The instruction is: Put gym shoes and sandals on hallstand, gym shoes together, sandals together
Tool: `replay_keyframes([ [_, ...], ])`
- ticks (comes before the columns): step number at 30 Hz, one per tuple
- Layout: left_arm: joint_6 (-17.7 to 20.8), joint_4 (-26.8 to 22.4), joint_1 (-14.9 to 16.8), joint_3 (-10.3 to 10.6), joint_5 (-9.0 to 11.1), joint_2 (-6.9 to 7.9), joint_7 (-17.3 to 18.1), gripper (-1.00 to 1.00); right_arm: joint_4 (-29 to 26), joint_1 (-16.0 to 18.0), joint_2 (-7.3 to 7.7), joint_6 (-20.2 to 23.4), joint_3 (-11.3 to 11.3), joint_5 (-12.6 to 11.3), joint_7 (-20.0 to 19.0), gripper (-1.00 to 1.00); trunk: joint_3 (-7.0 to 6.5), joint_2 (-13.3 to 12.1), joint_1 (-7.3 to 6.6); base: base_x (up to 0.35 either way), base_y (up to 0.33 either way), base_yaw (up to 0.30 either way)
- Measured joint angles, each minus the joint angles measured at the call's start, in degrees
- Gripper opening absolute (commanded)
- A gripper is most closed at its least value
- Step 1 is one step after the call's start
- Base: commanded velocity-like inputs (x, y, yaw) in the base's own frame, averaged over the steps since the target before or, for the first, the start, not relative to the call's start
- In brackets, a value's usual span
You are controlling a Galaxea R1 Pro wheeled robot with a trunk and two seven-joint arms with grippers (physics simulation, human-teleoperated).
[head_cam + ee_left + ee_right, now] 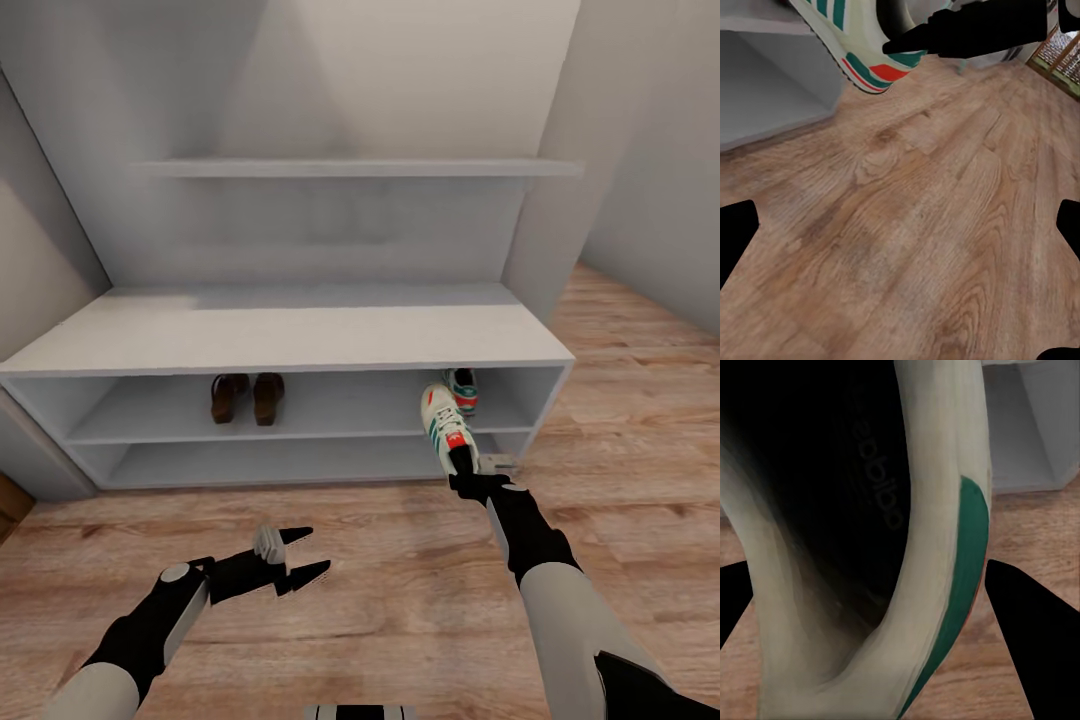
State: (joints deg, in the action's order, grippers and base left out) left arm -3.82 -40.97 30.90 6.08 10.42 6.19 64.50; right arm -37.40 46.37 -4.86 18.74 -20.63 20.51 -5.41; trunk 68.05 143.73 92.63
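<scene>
Nearest the robot, the left gripper (300, 560) hangs low over the wood-plank corridor floor (400, 590) with its fingers spread and nothing between them; it seems parked out of the way while the other arm works, and its wrist camera looks across bare planks toward the heel of the shoe in hand. Farther forward, the right gripper (478, 478) pinches a white gym shoe with green stripes (445, 425) at the heel collar, one finger apparently on each side of the heel, as the right wrist view's close look into the dark shoe mouth suggests. Holding it by the heel leaves the toe free to lead, and the shoe points toward the right end of the hallstand's (300, 345) middle tier, its toe just at the front edge of that shelf. The reason for that spot is plain: the second gym shoe (462, 388) already sits on the same tier near the right end wall, so setting this one down beside it would finish the pair. Toward the middle of that tier the two brown sandals (247, 397) stand side by side, well apart from the sneakers and no hindrance. What could get in the way is the bench top just above and the right end wall, which leave a low slot to slide the shoe through. The lower tier, bench top and upper wall shelf (360, 168) carry nothing.
</scene>
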Motion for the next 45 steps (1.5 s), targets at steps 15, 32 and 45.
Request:
replay_keyframes([
  [15,0.0,0.04,0.0,0.01,0.02,-0.04,-0.06,1.0,-0.03,0.0,0.01,0.0,-0.01,-0.06,0.0,-1.0,0.0,0.0,0.01,0.287,0.168,0.0],
  [32,0.0,0.29,0.0,0.01,0.17,-0.94,-0.1,1.0,-0.06,0.0,0.02,0.01,-0.02,-0.08,0.0,-1.0,0.0,0.0,0.0,0.141,-0.005,0.0],
  [45,0.0,1.4,0.0,-0.05,0.1,-1.27,-0.08,1.0,-0.08,0.0,0.04,0.02,-0.01,-0.09,0.01,-1.0,0.0,0.0,0.03,0.11,0.0,0.0],
])
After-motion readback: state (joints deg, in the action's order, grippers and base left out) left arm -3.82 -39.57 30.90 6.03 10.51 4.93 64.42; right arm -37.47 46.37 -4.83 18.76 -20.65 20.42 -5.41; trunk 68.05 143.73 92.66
